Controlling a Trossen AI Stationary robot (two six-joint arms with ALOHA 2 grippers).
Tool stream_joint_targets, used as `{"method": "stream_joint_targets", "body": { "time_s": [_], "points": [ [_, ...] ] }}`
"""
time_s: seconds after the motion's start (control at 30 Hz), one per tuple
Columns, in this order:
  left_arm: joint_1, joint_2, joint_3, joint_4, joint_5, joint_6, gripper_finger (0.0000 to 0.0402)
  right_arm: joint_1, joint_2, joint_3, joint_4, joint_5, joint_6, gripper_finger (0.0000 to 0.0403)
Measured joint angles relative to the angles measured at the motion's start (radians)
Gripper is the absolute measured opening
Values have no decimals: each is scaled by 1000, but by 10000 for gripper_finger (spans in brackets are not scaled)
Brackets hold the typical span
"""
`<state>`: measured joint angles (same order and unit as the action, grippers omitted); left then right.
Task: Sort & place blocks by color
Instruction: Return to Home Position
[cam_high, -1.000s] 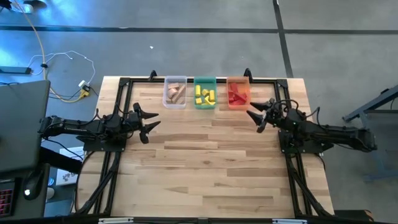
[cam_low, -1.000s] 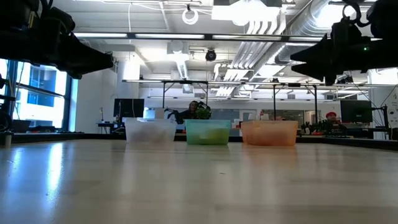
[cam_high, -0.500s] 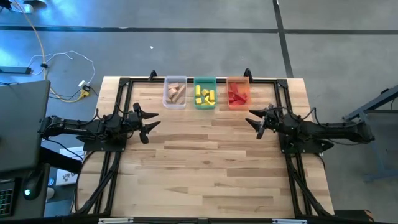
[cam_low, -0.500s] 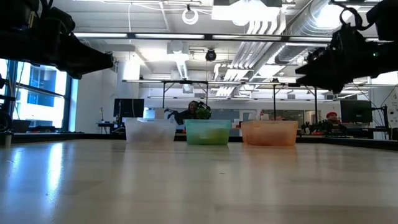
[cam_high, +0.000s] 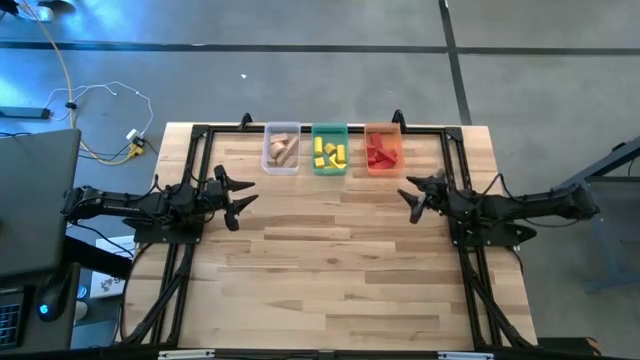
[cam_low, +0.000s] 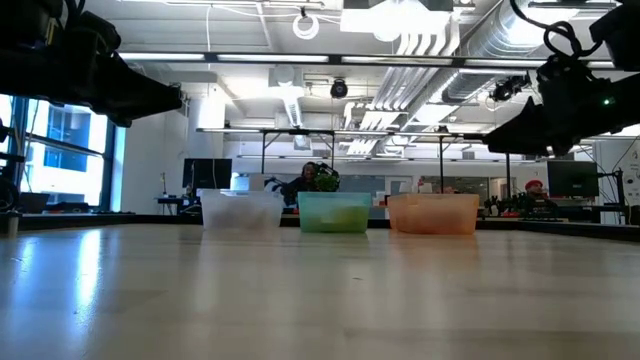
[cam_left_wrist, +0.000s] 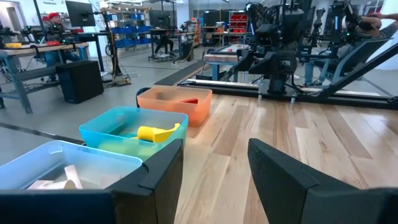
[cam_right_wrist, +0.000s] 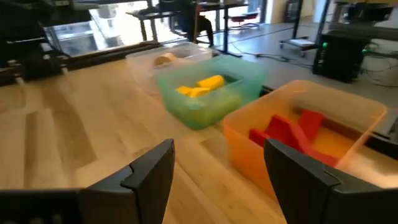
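Three bins stand in a row at the table's far edge, each with its base on the wood. The clear bin (cam_high: 281, 150) holds tan blocks (cam_high: 283, 148). Yellow blocks (cam_high: 328, 153) lie in the green bin (cam_high: 329, 135), and red blocks (cam_right_wrist: 289, 132) in the orange bin (cam_high: 383, 135). My left gripper (cam_high: 243, 192) hovers open and empty above the table's left side, short of the bins. On the right side my right gripper (cam_high: 405, 196) hovers open and empty, just on the near side of the orange bin (cam_right_wrist: 348, 118).
A black frame (cam_high: 200, 132) runs along the table's far and side edges behind the bins. Bare wood (cam_high: 330, 260) spreads between the two arms and toward the near edge. The room beyond the table holds desks and a seated person (cam_low: 310, 178).
My right gripper has sunk a little and swung round, from slanting toward the far left to pointing at the table's left edge, its wrist rolling as it went. It has stayed open and empty. The blocks lie as before in their bins.
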<state>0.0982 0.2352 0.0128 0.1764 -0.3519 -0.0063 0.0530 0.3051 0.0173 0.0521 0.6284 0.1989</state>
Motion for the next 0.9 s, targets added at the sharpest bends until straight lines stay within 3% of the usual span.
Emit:
{"method": "stream_joint_targets", "body": {
  "time_s": [0.4,0.9],
  "points": [
    [0,0,0,0,0,0,168,10,-60,84,-190,44,-21,232],
    [0,0,0,0,0,0,168,10,-110,66,-235,18,47,232]
  ]
}}
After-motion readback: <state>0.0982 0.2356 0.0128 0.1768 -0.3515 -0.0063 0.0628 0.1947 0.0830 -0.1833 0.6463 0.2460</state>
